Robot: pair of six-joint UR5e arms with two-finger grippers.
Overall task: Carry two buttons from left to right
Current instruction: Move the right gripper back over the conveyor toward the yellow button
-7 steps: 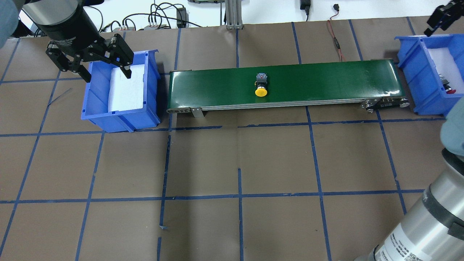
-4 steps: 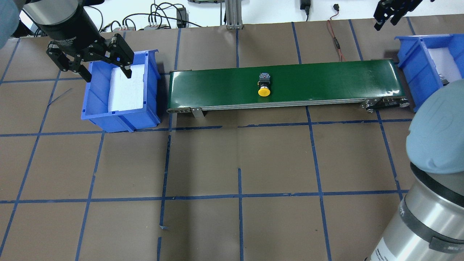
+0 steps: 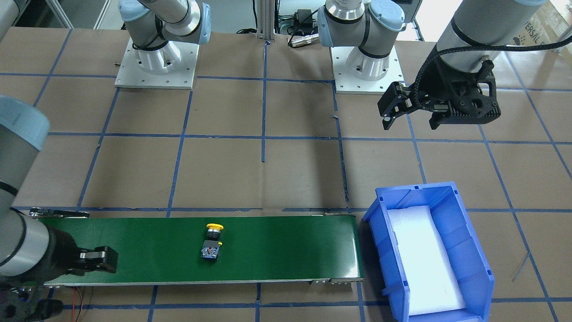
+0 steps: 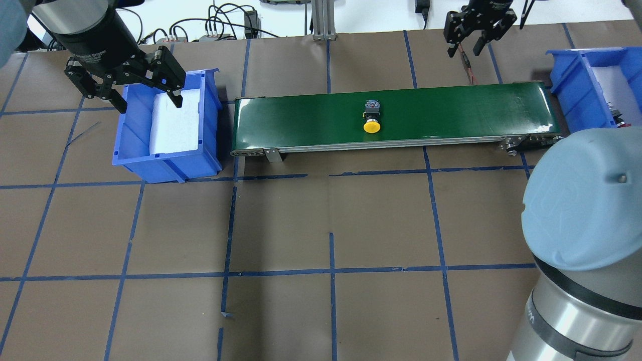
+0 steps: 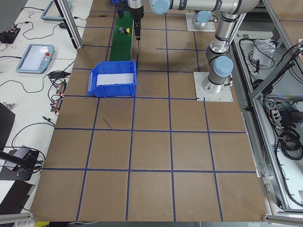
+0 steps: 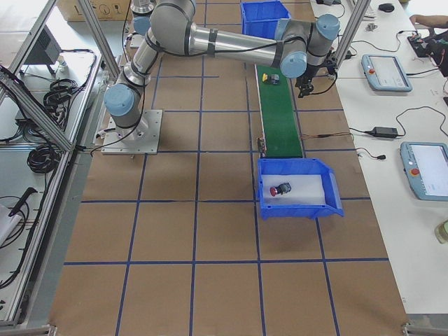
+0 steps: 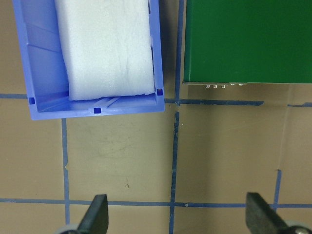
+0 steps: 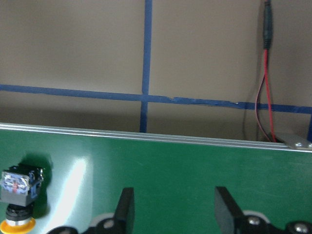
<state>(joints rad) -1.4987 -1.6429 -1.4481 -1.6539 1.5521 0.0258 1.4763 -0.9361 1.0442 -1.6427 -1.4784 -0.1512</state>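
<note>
Since both btns must go from the L side to the R side, the green belt (image 4: 451,115) sits between the two blue bins like a little road, across the upper middle of the overhead view. The yellow button (image 4: 371,120) lies on its side near the middle of that belt, cap toward the bottom of the pic and grey block toward the top. The red button (image 6: 281,189) lies on white foam inside the right bin (image 6: 301,210), low in the middle of the exterior right view, so I think half the job is done. The left bin (image 4: 130,130), upper left in the overhead view, holds only its white foam (image 4: 175,123), prob. there so btns land soft. The left gripper (image 4: 149,104) hangs in the air near that bin, w/ bare table under it in its wrist view. Its fingers are spread wide & hold nothing, which fits a hand w/ nothing left to pick. The right gripper (image 4: 464,50) is at the top right of the overhead view, by the belt's far edge, fingers apart & holding nothing. Its wrist view has the yellow btn in the lower left corner. I guess it's moving over part open so it can grab that one & put it w/ the red one.
</note>
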